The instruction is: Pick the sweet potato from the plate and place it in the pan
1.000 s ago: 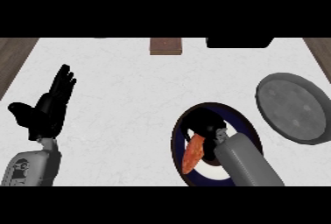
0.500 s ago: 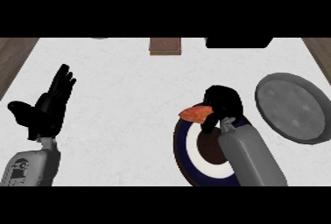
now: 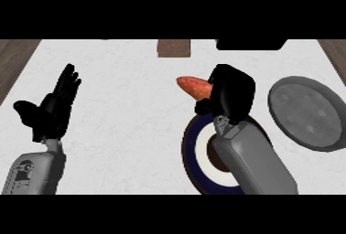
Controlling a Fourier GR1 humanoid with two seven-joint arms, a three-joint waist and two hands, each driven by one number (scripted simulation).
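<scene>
White and faintly marbled, the desk (image 3: 135, 151) fills most of the head view, with dark wood showing at its far left and right corners. At the left the left hand (image 3: 51, 112) rests open, fingers (image 3: 66, 82) straight and pointing up, holding nothing. Farther back, near the middle, a small brown block (image 3: 174, 47) sits by the rear edge. Right of centre lies the plate (image 3: 192, 155) — dark blue rim, white band — partly covered by the right forearm. Above its far edge the right hand (image 3: 232, 93) is curled round one end of the sweet potato (image 3: 193, 87), whose orange tip juts out to the left, lifted clear of the plate. The root looks stiff and fairly dense, its skin dry rather than slick; held by one end it may want to swing, so a hold nearer its thick middle would suit better. At the far right waits the grey pan (image 3: 307, 112) — near the hand, not yet reached.
</scene>
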